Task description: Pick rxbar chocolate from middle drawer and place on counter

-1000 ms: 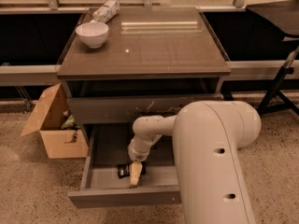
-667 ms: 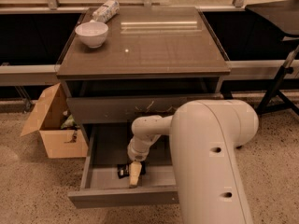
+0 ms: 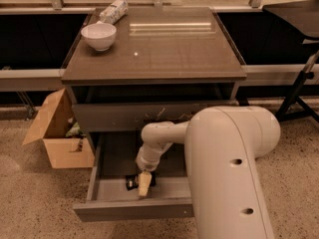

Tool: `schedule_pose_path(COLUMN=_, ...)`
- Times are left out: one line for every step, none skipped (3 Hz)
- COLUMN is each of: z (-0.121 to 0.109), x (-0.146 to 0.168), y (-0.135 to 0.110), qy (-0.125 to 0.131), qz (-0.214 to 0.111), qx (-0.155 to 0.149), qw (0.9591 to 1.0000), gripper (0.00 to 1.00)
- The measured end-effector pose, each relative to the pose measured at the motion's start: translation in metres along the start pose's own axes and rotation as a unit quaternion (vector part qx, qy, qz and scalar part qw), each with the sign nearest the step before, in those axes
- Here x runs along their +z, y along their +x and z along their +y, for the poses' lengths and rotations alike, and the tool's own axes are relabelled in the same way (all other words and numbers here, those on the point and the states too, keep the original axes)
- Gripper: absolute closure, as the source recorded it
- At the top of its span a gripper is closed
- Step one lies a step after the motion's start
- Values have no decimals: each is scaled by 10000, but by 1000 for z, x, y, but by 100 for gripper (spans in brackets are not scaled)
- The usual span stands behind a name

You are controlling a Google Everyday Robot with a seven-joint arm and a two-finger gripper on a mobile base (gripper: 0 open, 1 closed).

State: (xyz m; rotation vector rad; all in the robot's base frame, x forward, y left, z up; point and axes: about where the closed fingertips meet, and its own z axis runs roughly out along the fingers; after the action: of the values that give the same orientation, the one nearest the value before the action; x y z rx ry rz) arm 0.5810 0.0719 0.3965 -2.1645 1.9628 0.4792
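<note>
— Where is the bar?
— The rxbar chocolate [image 3: 130,181] lies in the pulled-out middle drawer [image 3: 134,211], near its front wall.
— And the hand [image 3: 144,185]?
— Down in the drawer at the bar's right end. Open or gripping, I cannot tell.
— The desk [image 3: 164,49]?
— It carries a white bowl [image 3: 98,36] and a pale packet [image 3: 113,11] at the far left.

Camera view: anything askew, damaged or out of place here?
White scratches mar the upper drawer front. A crinkled packet lies askew at the counter's back-left corner. The gripper is down in the open middle drawer, over the rxbar chocolate.
</note>
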Motion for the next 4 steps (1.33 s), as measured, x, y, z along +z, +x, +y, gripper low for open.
schedule_pose_path(z=14, x=-27, y=-2, qy=-113, qz=-211, qx=-60, qw=9997, gripper=0)
schedule_pose_path(z=10, x=-21, y=3, qy=-84, qz=-213, qx=-24, qw=9997, gripper=0)
schedule_pose_path(z=2, x=-17, y=12, qy=6, qz=-215, qx=29, qw=9998, gripper=0)
schedule_pose_path(z=-5, x=-10, y=19, qy=94, qz=-141, qx=69, qw=9998, gripper=0)
